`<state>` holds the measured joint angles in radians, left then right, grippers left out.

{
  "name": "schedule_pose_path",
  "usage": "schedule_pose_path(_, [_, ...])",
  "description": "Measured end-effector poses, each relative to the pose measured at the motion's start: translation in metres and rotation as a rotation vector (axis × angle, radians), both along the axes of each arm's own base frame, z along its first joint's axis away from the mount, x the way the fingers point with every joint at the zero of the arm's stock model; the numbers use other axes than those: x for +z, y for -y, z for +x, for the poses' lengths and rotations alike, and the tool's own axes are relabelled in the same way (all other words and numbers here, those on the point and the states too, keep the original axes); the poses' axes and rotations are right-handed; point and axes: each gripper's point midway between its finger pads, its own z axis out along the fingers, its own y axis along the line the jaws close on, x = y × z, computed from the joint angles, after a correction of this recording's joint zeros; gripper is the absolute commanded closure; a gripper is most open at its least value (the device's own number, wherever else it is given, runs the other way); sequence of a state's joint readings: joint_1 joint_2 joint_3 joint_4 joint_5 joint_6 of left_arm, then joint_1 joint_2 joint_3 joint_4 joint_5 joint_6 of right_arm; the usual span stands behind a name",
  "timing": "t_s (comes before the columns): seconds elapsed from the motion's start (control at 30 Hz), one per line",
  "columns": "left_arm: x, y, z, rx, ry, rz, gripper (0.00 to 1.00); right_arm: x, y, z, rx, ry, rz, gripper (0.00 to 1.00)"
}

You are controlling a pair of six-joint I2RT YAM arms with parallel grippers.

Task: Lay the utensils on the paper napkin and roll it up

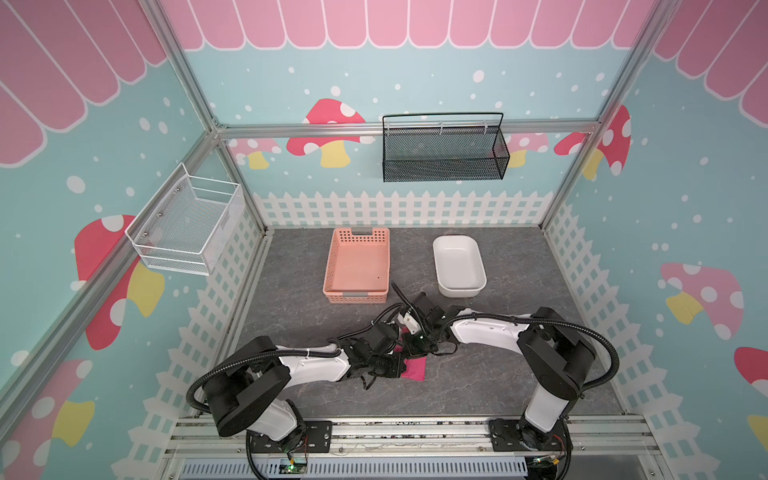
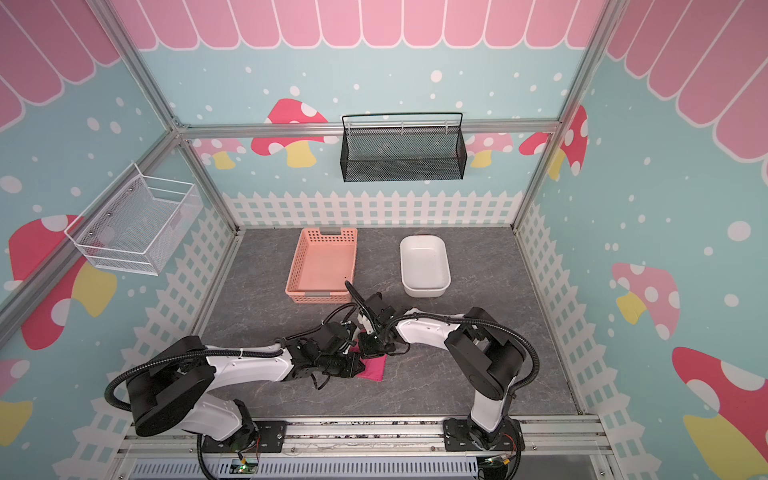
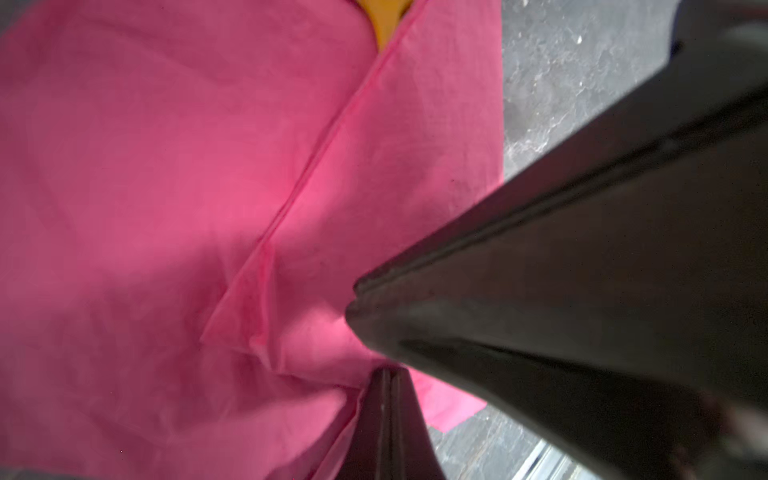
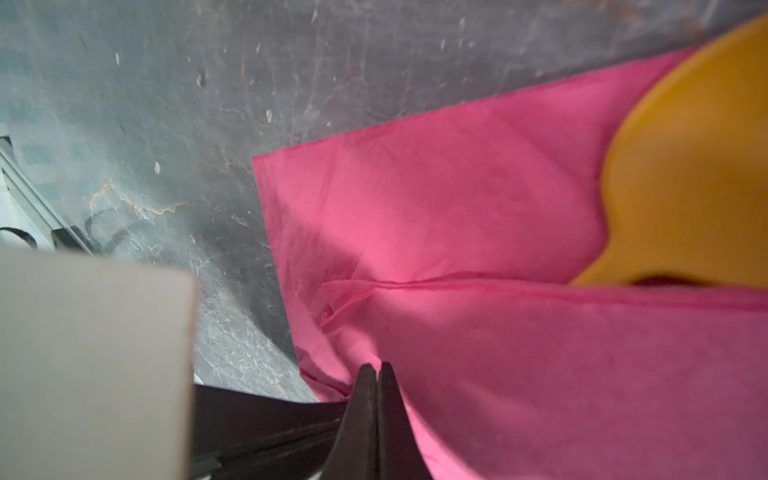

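The hot-pink paper napkin [image 1: 415,369] [image 2: 374,370] lies near the table's middle front, mostly under the two wrists. One flap is folded over the utensils; its edge [image 3: 332,137] runs across the sheet. Only an orange-yellow tip [image 3: 386,20] and a spoon bowl [image 4: 685,187] stick out. My left gripper [image 3: 386,372] [image 1: 400,365] is shut, with paper bunched at its tip. My right gripper [image 4: 376,365] [image 1: 415,347] is shut too, and creases in the napkin [image 4: 457,208] run into it. The two tips sit close together over the sheet.
A salmon perforated basket [image 1: 332,266] and a white dish [image 1: 440,266] stand behind the arms. A black mesh basket [image 1: 444,153] hangs on the back wall and a white wire basket [image 1: 187,224] on the left wall. Grey tabletop [image 1: 478,374] lies to the right.
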<state>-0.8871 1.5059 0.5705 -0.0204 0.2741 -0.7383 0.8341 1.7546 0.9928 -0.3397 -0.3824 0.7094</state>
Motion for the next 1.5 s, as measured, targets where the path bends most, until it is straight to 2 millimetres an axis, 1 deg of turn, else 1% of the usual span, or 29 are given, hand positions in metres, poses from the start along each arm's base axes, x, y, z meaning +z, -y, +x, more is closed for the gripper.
schedule_pose_path(0.17, [0.000, 0.000, 0.000, 0.002, -0.001, 0.000, 0.97, -0.002, 0.002, -0.006, 0.018, -0.008, -0.016, 0.97])
schedule_pose_path(0.27, [0.000, 0.000, 0.000, 0.006, -0.004, -0.001, 0.97, -0.005, 0.007, -0.006, 0.018, -0.003, -0.048, 0.97])
schedule_pose_path(0.5, [0.000, 0.000, 0.000, 0.014, -0.010, -0.003, 0.97, -0.012, 0.007, 0.008, 0.002, 0.037, -0.098, 0.97])
schedule_pose_path(0.87, [0.000, 0.000, 0.000, 0.014, -0.010, -0.003, 0.97, -0.008, 0.006, 0.029, -0.012, 0.108, -0.157, 0.97])
schedule_pose_path(1.17, [0.000, 0.000, 0.000, 0.014, -0.010, -0.003, 0.97, 0.004, 0.004, 0.038, -0.005, 0.137, -0.176, 0.97])
schedule_pose_path(1.5, [0.000, 0.000, 0.000, 0.014, -0.010, -0.003, 0.97, -0.001, 0.015, 0.039, -0.003, 0.148, -0.242, 0.97])
